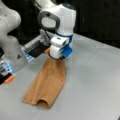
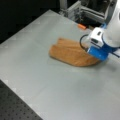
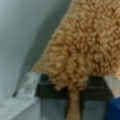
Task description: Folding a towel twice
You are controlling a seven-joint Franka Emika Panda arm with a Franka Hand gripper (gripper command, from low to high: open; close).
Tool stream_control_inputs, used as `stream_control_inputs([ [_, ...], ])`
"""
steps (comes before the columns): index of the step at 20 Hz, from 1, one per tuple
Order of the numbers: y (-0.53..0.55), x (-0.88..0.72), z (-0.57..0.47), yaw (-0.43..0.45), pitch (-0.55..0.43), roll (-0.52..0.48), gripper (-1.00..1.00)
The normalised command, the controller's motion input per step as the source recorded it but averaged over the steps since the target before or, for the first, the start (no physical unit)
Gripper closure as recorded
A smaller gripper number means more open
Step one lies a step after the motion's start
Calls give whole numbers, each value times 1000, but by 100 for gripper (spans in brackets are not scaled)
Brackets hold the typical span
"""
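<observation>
Towel (image 1: 48,83) lies on the grey table (image 1: 95,82), orange-brown terry, drawn into a long narrow shape. In a front view it runs from under the arm's wrist down toward the view's bottom left, widening there, with a small raised arch of cloth at its near edge. In a front view (image 2: 72,52) it shows as a rounded, doubled-over pad left of the gripper, one layer lying on another along its far-left side.

Robot arm (image 1: 60,20), white with blue trim, stands directly over the far end of the towel. A second white robot body (image 1: 8,30) sits at a front view's left edge.

Metal frame rig (image 2: 85,11) occupies the far edge of the table. A small orange piece (image 2: 81,26) lies on the table near it, apart from the towel.

Gripper (image 1: 58,57) is down at the towel's narrow end, touching the cloth. In the wrist view a bunched strip of terry (image 3: 75,72) hangs between the dark finger pads (image 3: 46,88), so the gripper is clenched on the towel's edge. In a front view the gripper (image 2: 96,53) sits at the towel's right end, low over the table.
</observation>
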Motion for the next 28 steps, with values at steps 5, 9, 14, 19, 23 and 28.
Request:
stream_control_inputs([
  [5, -331, 52, 47, 109, 66, 93, 100],
  [9, -457, 174, 117, 133, 72, 79, 100],
  [14, -533, 288, 173, 120, 91, 57, 100],
  [19, -406, 408, 101, 101, 121, 24, 100],
  [23, -168, 500, 133, 162, 158, -49, 100],
  [28, -88, 450, 182, 238, 185, -100, 100],
])
